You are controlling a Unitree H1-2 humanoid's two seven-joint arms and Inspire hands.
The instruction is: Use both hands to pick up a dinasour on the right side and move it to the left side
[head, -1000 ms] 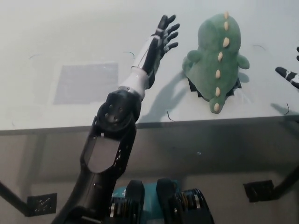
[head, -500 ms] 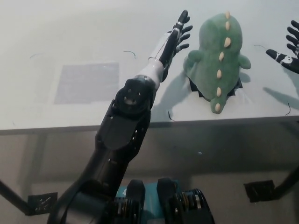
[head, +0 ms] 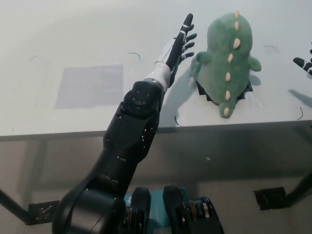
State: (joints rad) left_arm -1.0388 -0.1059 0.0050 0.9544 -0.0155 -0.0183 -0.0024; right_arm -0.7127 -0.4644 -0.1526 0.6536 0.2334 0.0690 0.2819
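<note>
Approach stage: dinosaur (head: 228,58) not yet grasped.
Left robot hand (head: 181,41) is hovering open beside it; right robot hand (head: 305,63) open, apart; lift and transfer remaining.

Heads up, your right hand (head: 304,65) is mostly cut off by the pic's right edge, can't tell its grip. Dark patch (head: 210,95) sits mostly hidden under the dinosaur (head: 228,58).

Left hand (head: 179,43) open, outstretched
</note>
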